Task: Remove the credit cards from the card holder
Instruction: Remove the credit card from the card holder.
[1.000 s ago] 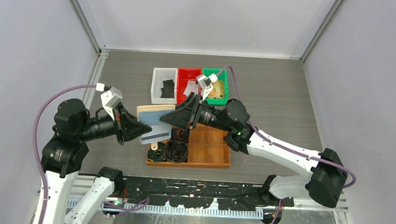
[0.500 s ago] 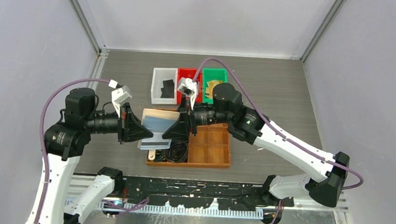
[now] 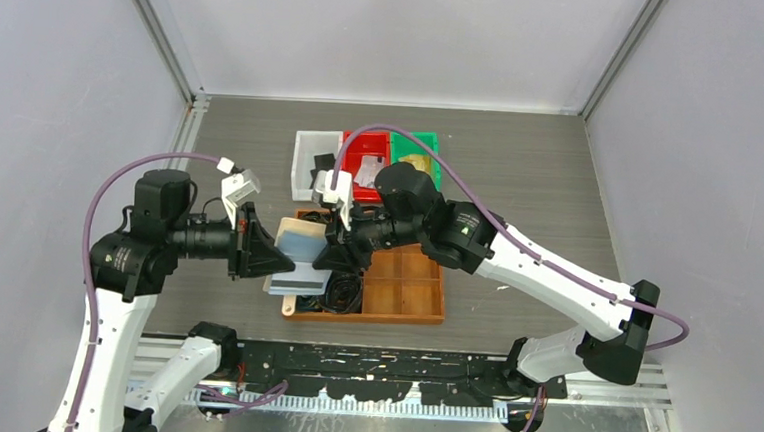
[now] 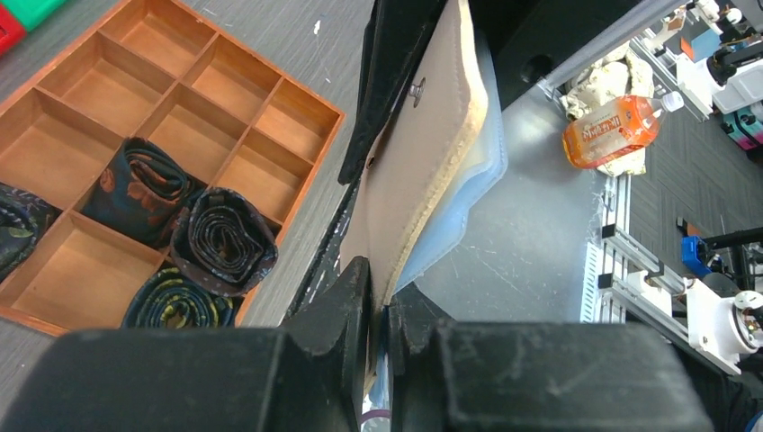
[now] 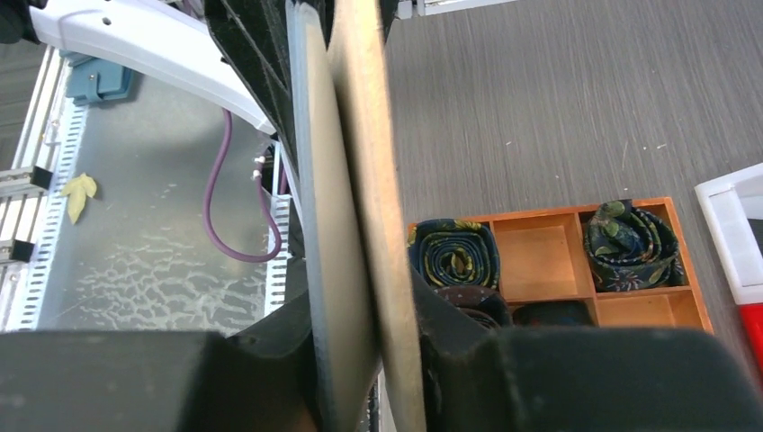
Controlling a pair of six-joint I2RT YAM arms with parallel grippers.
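The tan card holder (image 3: 301, 253) hangs in the air over the left end of the wooden tray, its pale blue pockets showing. My left gripper (image 3: 273, 257) is shut on its left edge; in the left wrist view the fingers (image 4: 355, 297) pinch the tan cover (image 4: 405, 180). From the right, my right gripper (image 3: 328, 255) clamps the opposite edge. In the right wrist view its jaws press both sides of the card holder (image 5: 355, 180). A credit card shows inside it. A white card (image 3: 366, 171) lies in the red bin and a gold card (image 3: 416, 162) in the green bin.
The wooden divided tray (image 3: 404, 287) sits below the holder with rolled dark neckties (image 3: 343, 294) in its left compartments. White (image 3: 306, 161), red (image 3: 362, 145) and green (image 3: 424, 143) bins stand in a row behind it. The arms' base rail runs along the near edge.
My right arm has come down and its gripper has closed onto the holder's right edge. The holder, kept in the left gripper, has shifted slightly toward the near side.
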